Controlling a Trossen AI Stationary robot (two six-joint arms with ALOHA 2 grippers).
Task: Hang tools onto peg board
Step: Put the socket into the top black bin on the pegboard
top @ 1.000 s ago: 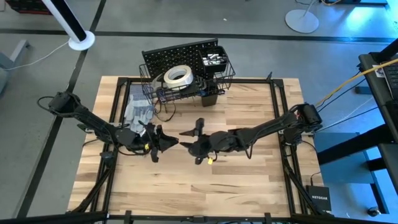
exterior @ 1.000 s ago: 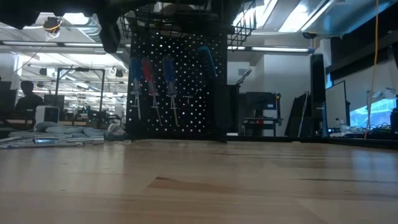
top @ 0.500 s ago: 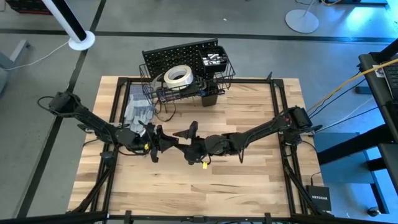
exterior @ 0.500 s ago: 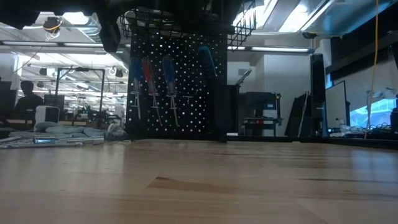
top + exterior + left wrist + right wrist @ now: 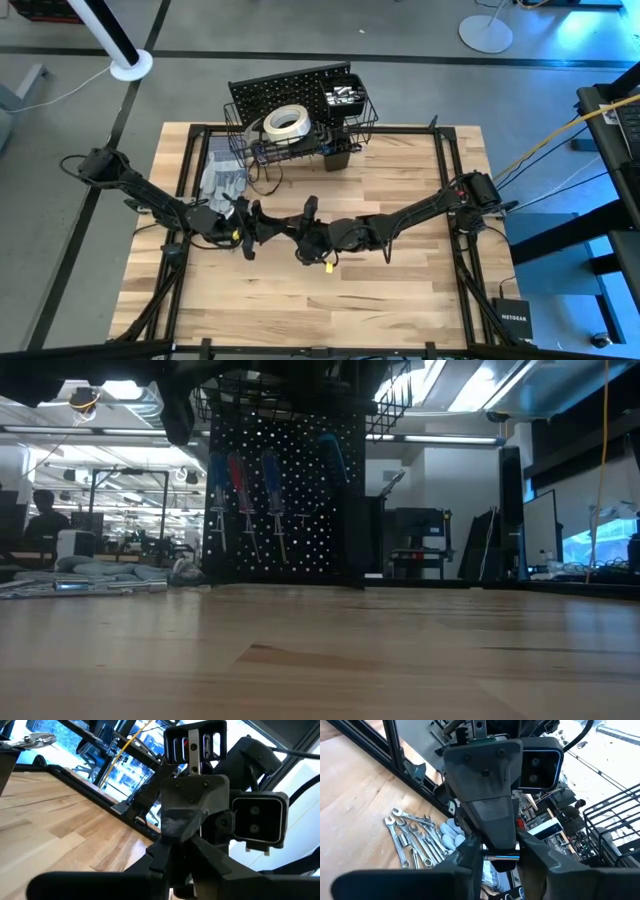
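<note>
The black peg board (image 5: 290, 88) stands at the table's far edge. In the low view (image 5: 285, 500) red- and blue-handled screwdrivers (image 5: 240, 485) hang on it. A white tape roll (image 5: 285, 122) lies in its wire basket (image 5: 350, 108). Silver wrenches (image 5: 415, 840) lie on the table beside the grey gloves (image 5: 222, 175). My left gripper (image 5: 262, 224) and right gripper (image 5: 292, 228) face each other tip to tip above the table's middle. Both have their fingers only a little open, and I see a silver tool between the right one's. Each shows head-on in the other's wrist view: the left gripper (image 5: 499, 862) and the right gripper (image 5: 192, 870).
A black square cup (image 5: 336, 156) hangs at the board's foot. Black frame rails (image 5: 180, 190) run along the table's left and right sides. Bare wood (image 5: 300, 300) lies between the grippers and the near edge. A person (image 5: 42, 510) sits in the room behind.
My right gripper has gone toward the table's left edge, closing the gap to my left gripper until their fingertips nearly meet.
</note>
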